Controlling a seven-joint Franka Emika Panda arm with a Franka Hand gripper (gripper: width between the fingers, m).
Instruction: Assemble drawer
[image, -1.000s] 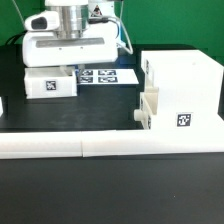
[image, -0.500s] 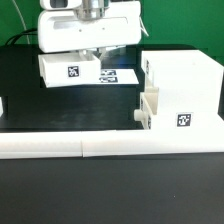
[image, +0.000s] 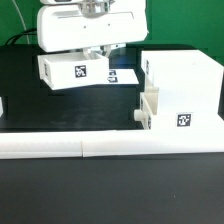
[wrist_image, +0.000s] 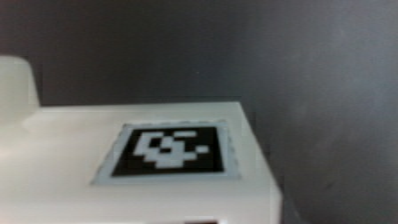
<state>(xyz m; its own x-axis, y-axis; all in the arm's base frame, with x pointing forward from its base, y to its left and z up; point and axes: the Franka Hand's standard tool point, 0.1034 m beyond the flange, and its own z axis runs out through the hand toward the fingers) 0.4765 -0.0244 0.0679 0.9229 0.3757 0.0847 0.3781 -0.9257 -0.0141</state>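
Observation:
My gripper (image: 93, 54) is shut on a small white drawer tray (image: 68, 70) with a square tag on its side, and holds it slightly tilted above the black table. The wrist view shows the tray's tagged face (wrist_image: 169, 150) close up, and my fingertips are almost hidden there. The tall white box housing (image: 185, 90) stands at the exterior view's right, apart from the held tray. A second knobbed tray (image: 148, 112) sits in its open front.
A long low white barrier wall (image: 110, 148) runs along the front of the table. The marker board (image: 122, 76) lies flat behind the held tray. A small white piece (image: 2, 105) shows at the exterior view's left edge.
The tray has gone from resting on the table to being lifted. The gripper and tray have moved up and toward the exterior view's right, and the tray now tilts.

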